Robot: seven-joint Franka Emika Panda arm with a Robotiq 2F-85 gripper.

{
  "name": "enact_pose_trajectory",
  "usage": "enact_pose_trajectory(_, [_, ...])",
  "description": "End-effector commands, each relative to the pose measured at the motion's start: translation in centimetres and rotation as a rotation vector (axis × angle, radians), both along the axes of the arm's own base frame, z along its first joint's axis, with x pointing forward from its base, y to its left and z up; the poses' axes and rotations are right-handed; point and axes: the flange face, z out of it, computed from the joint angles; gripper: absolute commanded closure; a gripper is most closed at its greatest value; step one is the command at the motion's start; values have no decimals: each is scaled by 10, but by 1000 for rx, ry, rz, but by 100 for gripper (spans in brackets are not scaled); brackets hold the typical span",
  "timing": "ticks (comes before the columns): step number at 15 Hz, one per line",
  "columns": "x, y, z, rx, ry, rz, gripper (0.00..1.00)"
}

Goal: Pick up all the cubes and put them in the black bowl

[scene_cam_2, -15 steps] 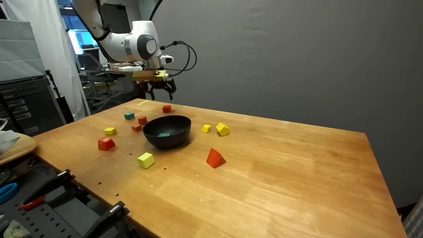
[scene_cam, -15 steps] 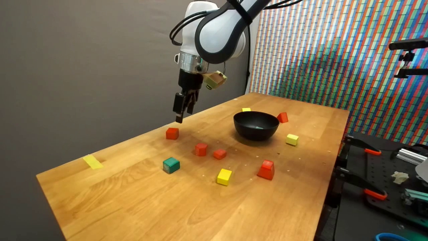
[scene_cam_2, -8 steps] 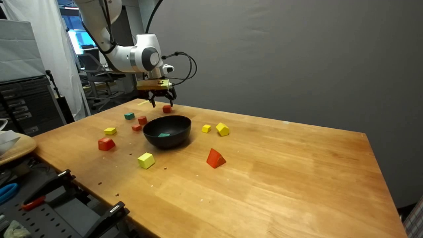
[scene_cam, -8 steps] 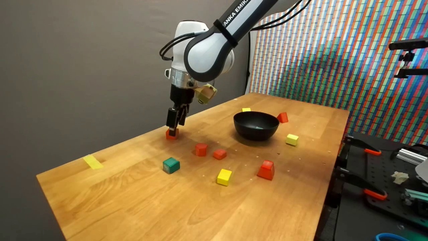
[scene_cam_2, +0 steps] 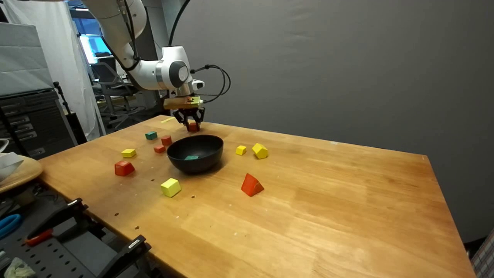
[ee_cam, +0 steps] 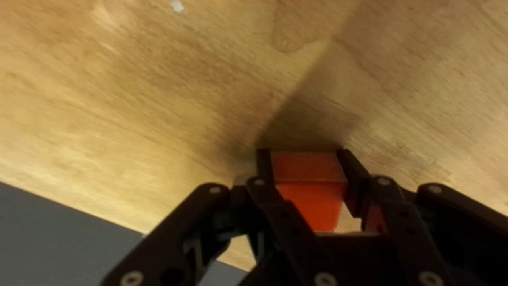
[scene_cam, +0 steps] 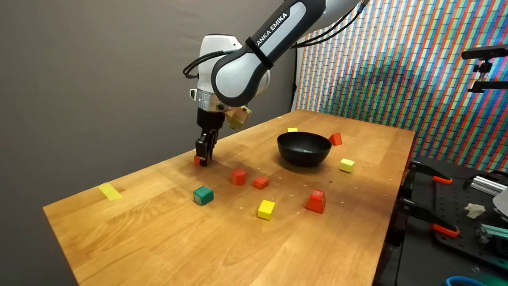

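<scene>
My gripper (ee_cam: 304, 155) is shut on a red cube (ee_cam: 313, 198), its fingers against both sides in the wrist view. In an exterior view that cube (scene_cam_2: 193, 127) is down at table height near the wall-side edge. The black bowl (scene_cam: 303, 159) stands mid-table, with a green piece (scene_cam_2: 191, 157) inside. Loose on the table are a green cube (scene_cam: 203, 196), red blocks (scene_cam: 239, 177), a smaller red block (scene_cam: 260, 182), a tapered red block (scene_cam: 316, 201), a yellow block (scene_cam: 266, 209) and a pale yellow cube (scene_cam: 347, 165). Beyond the bowl lie yellow blocks (scene_cam_2: 259, 151) and a red wedge (scene_cam_2: 251, 185).
A flat yellow strip (scene_cam: 110, 192) is stuck near the table's corner. The grey wall (scene_cam: 99, 99) rises right behind the edge where the gripper works. Black clamps (scene_cam: 428, 216) with red-orange ends grip the opposite edge, above a dark cart.
The arm has come down to the red cube near the wall-side edge. Its jaws, wide apart before, have closed around that cube. Bowl and other blocks have not moved.
</scene>
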Motion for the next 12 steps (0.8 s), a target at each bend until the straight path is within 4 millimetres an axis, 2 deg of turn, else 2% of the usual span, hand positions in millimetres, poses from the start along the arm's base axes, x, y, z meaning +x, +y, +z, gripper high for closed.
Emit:
enact_pose_trajectory(1, [7, -8, 26, -24, -44, -41, 82])
enact_pose_trajectory(3, [1, -22, 53, -19, -54, -100, 82])
enact_pose_trajectory(5, [-16, -43, 81, -29, -22, -145, 82])
enact_pose_trajectory(7, [-29, -60, 96, -38, 4, -198, 82])
enact_pose_trajectory(10, [-56, -97, 119, -62, 37, -301, 79])
enact_pose_trajectory(12, [-76, -124, 129, -52, 51, -407, 82])
